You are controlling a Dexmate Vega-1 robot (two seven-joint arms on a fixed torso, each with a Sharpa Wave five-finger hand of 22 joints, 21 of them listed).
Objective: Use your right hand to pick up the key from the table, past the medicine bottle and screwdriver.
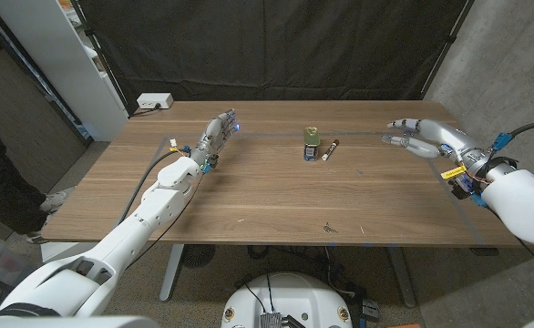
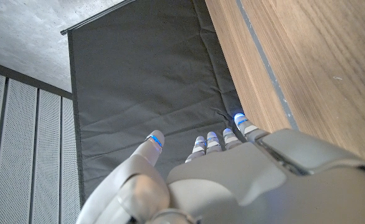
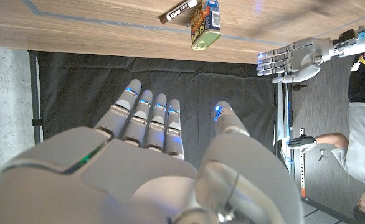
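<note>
Centrally, one tin can is standing with one marker [image 1: 330, 150] lying just beside it. One key [image 1: 328, 229] is lying nearer the table [image 1: 249, 196] front. Both hands, left [image 1: 214, 137] and right [image 1: 419, 137], are hovering empty, fingers apart.

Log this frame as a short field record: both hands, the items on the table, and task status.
left hand: left hand over the table's far left part, fingers extended, holding nothing
right hand: right hand at the far right of the wooden table, fingers apart, empty
tin can: small blue-labelled tin can standing upright, centre far side
marker: dark pen-like marker lying just beside the tin can
small item: tiny metallic object near the front edge, too small to identify
task status: nothing grasped yet
</note>
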